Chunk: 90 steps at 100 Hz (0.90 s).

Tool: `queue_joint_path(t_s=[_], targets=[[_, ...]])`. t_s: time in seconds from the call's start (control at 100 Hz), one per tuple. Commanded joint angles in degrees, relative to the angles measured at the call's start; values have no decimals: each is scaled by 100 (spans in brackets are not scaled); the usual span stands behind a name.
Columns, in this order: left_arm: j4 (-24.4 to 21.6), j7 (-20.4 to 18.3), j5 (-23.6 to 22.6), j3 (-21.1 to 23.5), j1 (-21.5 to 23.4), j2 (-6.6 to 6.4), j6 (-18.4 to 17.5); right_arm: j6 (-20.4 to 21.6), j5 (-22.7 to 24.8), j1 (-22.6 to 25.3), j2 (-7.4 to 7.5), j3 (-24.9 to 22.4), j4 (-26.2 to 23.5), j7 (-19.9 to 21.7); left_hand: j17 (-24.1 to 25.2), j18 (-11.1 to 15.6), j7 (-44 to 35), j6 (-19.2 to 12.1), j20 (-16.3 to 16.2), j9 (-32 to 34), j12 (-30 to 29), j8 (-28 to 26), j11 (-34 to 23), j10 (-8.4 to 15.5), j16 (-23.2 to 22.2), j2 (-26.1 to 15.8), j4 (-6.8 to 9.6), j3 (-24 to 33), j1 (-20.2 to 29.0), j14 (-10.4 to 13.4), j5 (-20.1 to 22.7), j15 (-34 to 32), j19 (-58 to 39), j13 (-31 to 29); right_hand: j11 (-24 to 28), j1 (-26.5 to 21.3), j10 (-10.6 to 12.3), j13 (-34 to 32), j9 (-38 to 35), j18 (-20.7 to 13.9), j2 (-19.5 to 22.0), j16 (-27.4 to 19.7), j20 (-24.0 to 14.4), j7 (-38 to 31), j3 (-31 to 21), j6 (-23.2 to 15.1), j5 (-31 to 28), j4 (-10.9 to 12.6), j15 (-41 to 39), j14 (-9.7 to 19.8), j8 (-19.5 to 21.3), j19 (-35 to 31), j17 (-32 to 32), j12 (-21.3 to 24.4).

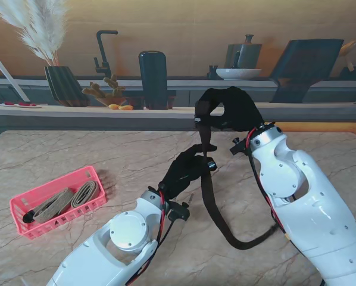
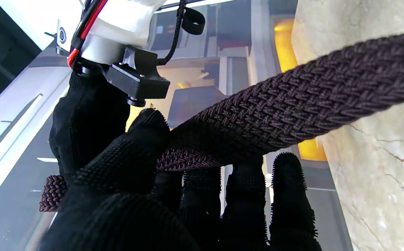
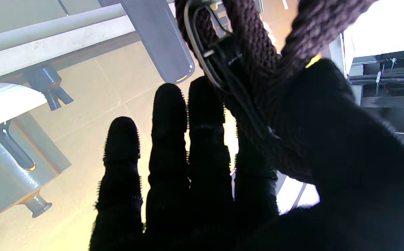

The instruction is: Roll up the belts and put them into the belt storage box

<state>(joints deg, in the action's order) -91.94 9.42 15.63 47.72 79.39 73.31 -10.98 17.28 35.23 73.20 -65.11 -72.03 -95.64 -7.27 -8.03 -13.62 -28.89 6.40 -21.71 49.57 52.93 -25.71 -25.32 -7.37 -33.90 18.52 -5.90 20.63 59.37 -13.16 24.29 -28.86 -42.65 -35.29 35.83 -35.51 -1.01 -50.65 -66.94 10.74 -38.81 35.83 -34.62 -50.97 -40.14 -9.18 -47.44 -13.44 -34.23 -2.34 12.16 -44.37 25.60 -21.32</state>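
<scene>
A dark brown woven belt (image 1: pixel 212 205) hangs in the air between both gloved hands. My right hand (image 1: pixel 233 107) is raised over the table's far side and pinches the buckle end; the metal buckle (image 3: pixel 219 66) lies between its thumb and index finger. My left hand (image 1: pixel 184 170) is part open around the same belt (image 2: pixel 292 104) lower down between thumb and fingers. From there the strap drops and loops over the marble table toward the right arm. A pink belt storage box (image 1: pixel 56 201) sits at the left with a rolled beige belt (image 1: pixel 63 199) inside.
The marble table (image 1: pixel 136 155) ends at a ledge on the far side. Behind it a counter carries a dark vase with pampas grass (image 1: pixel 62 83), a black cylinder (image 1: pixel 153 77), a faucet (image 1: pixel 103 53) and a kettle (image 1: pixel 243 53).
</scene>
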Motion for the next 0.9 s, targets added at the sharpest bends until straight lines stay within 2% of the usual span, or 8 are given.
queue_joint_path(t_s=[0.0, 0.1, 0.19, 0.26, 0.35, 0.45, 0.57, 0.89], targets=[[-75, -29, 46, -12, -17, 45, 22, -28, 21, -54, 23, -57, -127, 5, -5, 5, -500, -367, -94, 242, 271, -87, -786, 293, -62, -684, -6, -258, 412, 165, 278, -165, -155, -168, 126, -439, 22, 73, 46, -108, 598, 1, 73, -912, -411, -820, -416, 123, -82, 229, 228, -211, -77, 53], [-67, -76, 147, -28, -52, 54, 67, -59, 7, -51, 29, -87, -164, 47, -112, 43, -505, -332, -201, 190, 988, -120, -2323, 358, -647, -606, 152, -607, -10, 167, 278, -810, -385, -272, 127, -448, 16, 78, 49, -106, 599, -1, 79, -911, -404, -820, -413, 127, -82, 231, 228, -213, -80, 55], [-21, -91, 175, -47, -108, 67, 110, -59, -1, -36, 33, -97, -178, 70, -270, -9, -390, -213, -360, 270, 1157, -93, -3284, 447, -1483, 83, 204, 639, -1266, 118, 295, -1388, -739, -421, 127, -447, 16, 76, 55, -101, 602, -3, 85, -908, -396, -823, -407, 128, -82, 228, 227, -214, -86, 57], [15, -121, 177, -52, -145, 69, 175, -45, -17, -2, 32, -96, -183, 66, -373, -49, -389, -200, -435, 333, 1362, -101, -3548, 506, -1733, 528, 215, 1103, -1376, 106, 315, -1615, -904, -509, 128, -449, 14, 69, 52, -108, 598, -4, 89, -916, -392, -822, -408, 130, -82, 225, 235, -219, -78, 57], [98, -180, 127, -59, -194, 58, 182, -61, -135, 66, 18, -83, -201, 64, -205, -20, -337, -306, -282, 133, 1764, -135, -2400, 428, -1220, 169, -17, 533, -402, 163, 243, -803, -572, -212, 126, -463, 0, 72, 45, -103, 584, -7, 94, -912, -393, -822, -416, 133, -79, 211, 233, -221, -81, 59], [122, -291, 311, -20, -174, 48, 246, -50, -195, 138, 10, -92, -207, 47, 25, -80, -261, -365, -141, 104, 628, -148, -48, 92, -163, -556, -89, -24, 621, 57, 361, 161, -249, 88, 124, -453, 13, 59, 37, -101, 591, -6, 97, -907, -389, -822, -416, 132, -83, 214, 231, -228, -72, 59], [168, -471, 576, 50, -139, 25, 298, -66, -336, 247, 5, -120, -241, 79, 22, -102, -120, -289, -134, 13, -907, -40, 325, -90, 162, -1033, -15, -763, 1233, -30, 527, 311, -233, 33, 115, -458, 7, 53, 28, -94, 579, -7, 102, -908, -395, -805, -429, 135, -81, 203, 233, -234, -69, 60], [353, -912, 301, 232, -119, -152, 339, -358, -1181, 649, -18, -195, -407, 375, -100, -179, -99, -369, -120, -8, -2447, -187, 654, -143, 591, -1290, 145, -582, 1459, 57, 762, 632, -214, -142, 127, -517, -112, -2, 5, -66, 557, 34, 103, -890, -423, -642, -470, 128, -147, 111, 235, -257, -63, 31]])
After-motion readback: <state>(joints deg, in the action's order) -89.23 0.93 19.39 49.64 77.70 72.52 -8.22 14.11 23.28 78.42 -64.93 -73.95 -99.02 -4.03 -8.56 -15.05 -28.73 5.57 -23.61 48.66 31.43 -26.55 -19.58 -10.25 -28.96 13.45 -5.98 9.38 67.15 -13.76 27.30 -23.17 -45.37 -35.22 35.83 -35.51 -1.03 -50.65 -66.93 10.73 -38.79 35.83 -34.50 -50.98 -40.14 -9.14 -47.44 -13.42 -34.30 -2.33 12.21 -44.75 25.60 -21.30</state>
